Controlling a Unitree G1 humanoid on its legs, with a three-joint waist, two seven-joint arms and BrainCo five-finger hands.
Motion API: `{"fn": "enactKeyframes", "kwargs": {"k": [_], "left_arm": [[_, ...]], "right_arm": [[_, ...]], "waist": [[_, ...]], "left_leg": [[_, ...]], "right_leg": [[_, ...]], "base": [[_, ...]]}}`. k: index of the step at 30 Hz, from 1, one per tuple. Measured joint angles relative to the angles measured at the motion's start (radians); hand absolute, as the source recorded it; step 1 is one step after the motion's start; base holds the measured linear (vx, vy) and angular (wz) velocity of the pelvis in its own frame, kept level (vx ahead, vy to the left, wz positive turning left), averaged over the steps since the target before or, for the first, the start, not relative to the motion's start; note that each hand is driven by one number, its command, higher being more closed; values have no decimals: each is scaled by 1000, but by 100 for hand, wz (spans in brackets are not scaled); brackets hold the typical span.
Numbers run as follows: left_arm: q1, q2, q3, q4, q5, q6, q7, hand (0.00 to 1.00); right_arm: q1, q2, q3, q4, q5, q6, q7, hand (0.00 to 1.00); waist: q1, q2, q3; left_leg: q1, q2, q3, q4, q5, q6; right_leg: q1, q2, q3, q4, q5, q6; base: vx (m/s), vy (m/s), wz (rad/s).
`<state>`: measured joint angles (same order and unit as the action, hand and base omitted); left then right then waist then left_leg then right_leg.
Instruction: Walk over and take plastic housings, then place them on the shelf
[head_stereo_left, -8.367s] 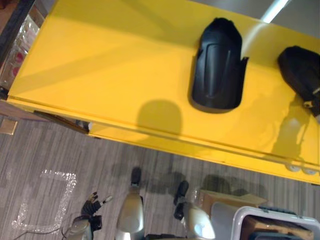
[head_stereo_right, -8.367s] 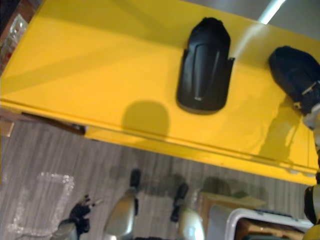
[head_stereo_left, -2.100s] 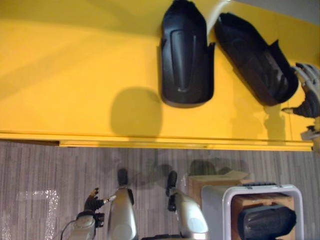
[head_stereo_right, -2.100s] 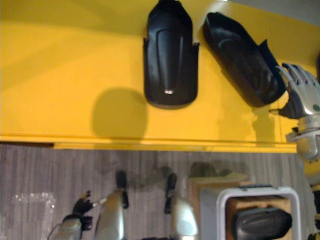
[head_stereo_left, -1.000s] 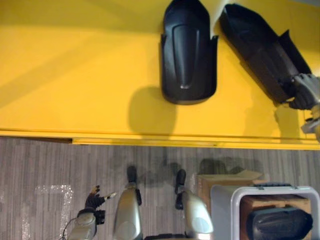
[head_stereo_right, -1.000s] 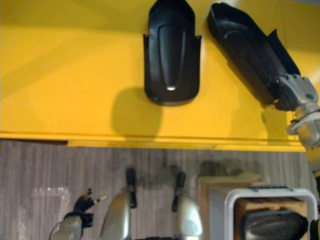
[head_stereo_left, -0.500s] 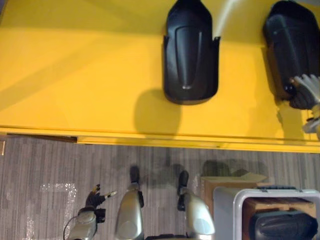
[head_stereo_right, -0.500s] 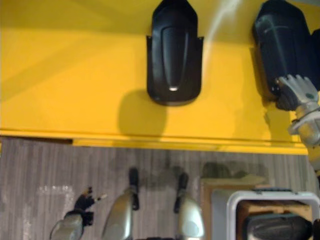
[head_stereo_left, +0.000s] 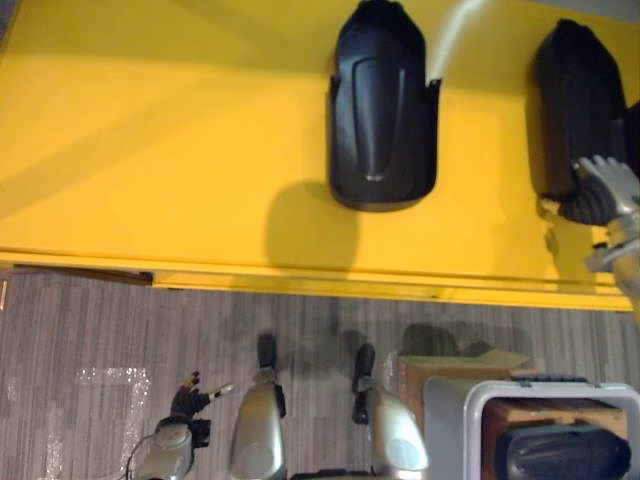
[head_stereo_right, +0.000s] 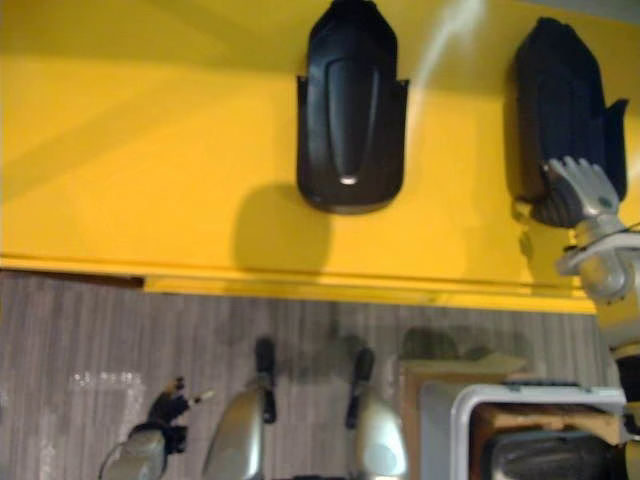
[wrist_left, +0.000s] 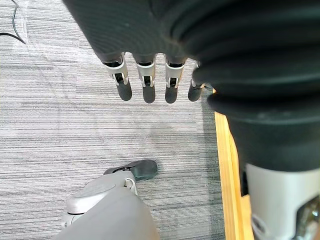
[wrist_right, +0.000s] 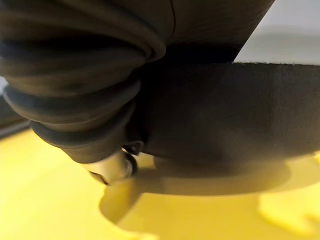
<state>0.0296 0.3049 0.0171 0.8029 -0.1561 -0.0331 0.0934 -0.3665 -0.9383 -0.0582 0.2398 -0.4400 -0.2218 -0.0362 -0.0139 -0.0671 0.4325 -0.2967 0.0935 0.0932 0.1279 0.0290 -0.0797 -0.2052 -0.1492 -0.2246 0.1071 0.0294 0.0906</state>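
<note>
Right hand (head_stereo_right: 572, 190) clasps a housing's (head_stereo_right: 560, 95) near end just over the shelf (head_stereo_right: 150, 150). Left hand (wrist_left: 148, 82) hangs low, fingers relaxed.

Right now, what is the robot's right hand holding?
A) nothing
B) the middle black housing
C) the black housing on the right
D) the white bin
C: the right hand holds the near end of the right housing just over the yellow shelf.

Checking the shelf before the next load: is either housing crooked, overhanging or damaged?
Nothing stands out. The middle housing lies flat on the shelf, inside its front edge; the right housing is still held, tilted, just over the shelf. The right hand is at the right housing's near end.
</note>
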Motion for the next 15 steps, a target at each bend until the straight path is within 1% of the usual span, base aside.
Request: {"fn": "enactKeyframes", "kwargs": {"k": [3, 5, 10, 15], "left_arm": [[0, 0, 1, 0, 1, 4, 0, 0], [0, -2, 1, -1, 1, 17, 0, 0], [-3, -5, 3, 1, 1, 19, 1, 0], [-5, -8, 3, 3, 1, 21, 1, 0]], "right_arm": [[0, 25, -1, -12, 7, 0, 18, 100], [9, 41, -4, -39, 28, -3, 22, 100], [33, 83, -19, -58, 33, -15, 37, 100], [48, 100, -19, -73, 29, -15, 38, 100]], "waist": [[1, -3, -2], [0, -5, -3], [1, -9, -8], [2, -15, -11]], "left_leg": [[1, 0, 0, 3, 0, 0], [6, 0, -1, 3, 0, 0], [17, 0, -1, -1, 0, 0], [17, 0, 0, -2, 0, 0]], "right_leg": [[2, 0, 0, 1, 0, 0], [7, 0, 0, 1, 0, 0], [17, 0, -1, 1, -1, 1], [16, 0, -1, 1, -2, 1]], "base": [[0, 0, 0], [0, 0, 0], [0, 0, 0], [0, 0, 0]]}}
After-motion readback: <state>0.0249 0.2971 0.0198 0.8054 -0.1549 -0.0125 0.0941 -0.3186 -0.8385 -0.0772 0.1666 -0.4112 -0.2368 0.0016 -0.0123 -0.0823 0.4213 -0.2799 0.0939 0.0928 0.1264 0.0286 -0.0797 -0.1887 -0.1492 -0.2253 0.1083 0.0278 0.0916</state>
